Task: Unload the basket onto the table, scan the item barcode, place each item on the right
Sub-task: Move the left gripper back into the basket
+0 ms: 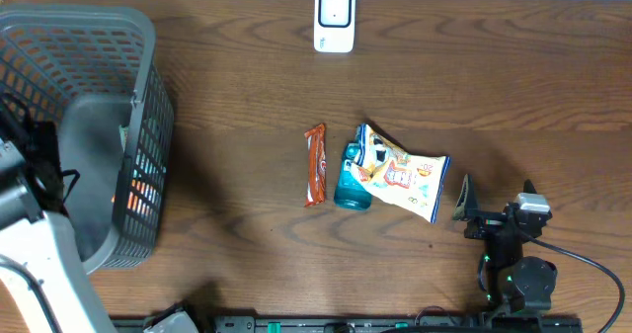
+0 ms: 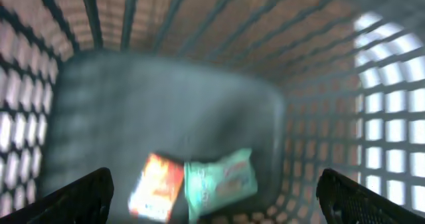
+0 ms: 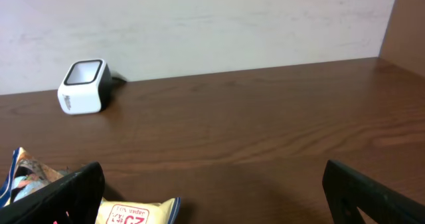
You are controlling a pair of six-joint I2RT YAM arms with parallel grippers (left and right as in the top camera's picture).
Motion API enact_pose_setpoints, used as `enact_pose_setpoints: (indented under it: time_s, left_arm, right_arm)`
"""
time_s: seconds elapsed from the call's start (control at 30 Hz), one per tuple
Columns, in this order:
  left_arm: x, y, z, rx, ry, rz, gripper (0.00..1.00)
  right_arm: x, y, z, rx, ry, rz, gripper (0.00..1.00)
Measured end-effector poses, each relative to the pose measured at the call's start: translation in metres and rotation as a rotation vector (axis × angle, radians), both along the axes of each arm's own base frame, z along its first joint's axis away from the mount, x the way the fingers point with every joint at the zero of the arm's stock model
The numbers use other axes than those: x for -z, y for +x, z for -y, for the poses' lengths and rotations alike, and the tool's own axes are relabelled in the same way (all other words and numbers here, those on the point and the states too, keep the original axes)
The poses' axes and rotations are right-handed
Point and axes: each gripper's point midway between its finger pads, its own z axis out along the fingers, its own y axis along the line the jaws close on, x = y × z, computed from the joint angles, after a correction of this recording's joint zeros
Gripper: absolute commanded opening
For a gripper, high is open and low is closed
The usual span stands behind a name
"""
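Snack pouch (image 3: 136, 214), red characters, perhaps "29" (cut off by the frame edge), all other print unreadable.

Even indoor light, soft shadows, left wrist view heavily blurred

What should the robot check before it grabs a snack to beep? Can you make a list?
1. The right hand is open and empty: ok.
2. The left hand is open and empty: ok. It hangs over the basket.
3. The scanner stands free at the far side of the table: ok.
4. The snack bag lies apart from other things: not ok. It overlaps the blue bottle.
5. The barcode on the snack bag faces up: cannot tell.
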Motion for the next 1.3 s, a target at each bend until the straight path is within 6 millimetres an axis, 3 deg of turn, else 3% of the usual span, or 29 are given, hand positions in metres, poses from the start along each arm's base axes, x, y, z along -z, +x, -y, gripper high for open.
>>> enact_pose_setpoints:
  time_s: [0.13,0.33,0.53,0.77,1.03,1.17,1.3]
  left_arm:
    - [0.034,0.014,0.01,0.067,-0.134,-0.068,0.98]
    - [0.09,0.009,0.024,0.233,-0.276,-0.321,0.98]
    - [0.153,0.01,0.026,0.389,-0.399,-0.542,0.98]
    - [0.208,0.013,0.028,0.45,-0.503,-0.651,0.98]
    - [0.227,0.031,0.03,0.499,-0.441,-0.607,0.99]
    - [0.228,0.035,0.037,0.516,-0.422,-0.595,0.79]
    - [0.229,0.033,0.046,0.535,-0.431,-0.608,0.78]
  right_arm:
    - [0.0,0.0,0.0,0.0,0.0,0.0,0.99]
    - [0.0,0.0,0.0,0.0,0.0,0.0,0.99]
    - [0.0,0.0,0.0,0.0,0.0,0.0,0.99]
    - [0.0,0.0,0.0,0.0,0.0,0.0,0.99]
    - [0.0,0.0,0.0,0.0,0.0,0.0,0.99]
    - [0.0,0.0,0.0,0.0,0.0,0.0,0.99]
    - [0.0,0.0,0.0,0.0,0.0,0.0,0.99]
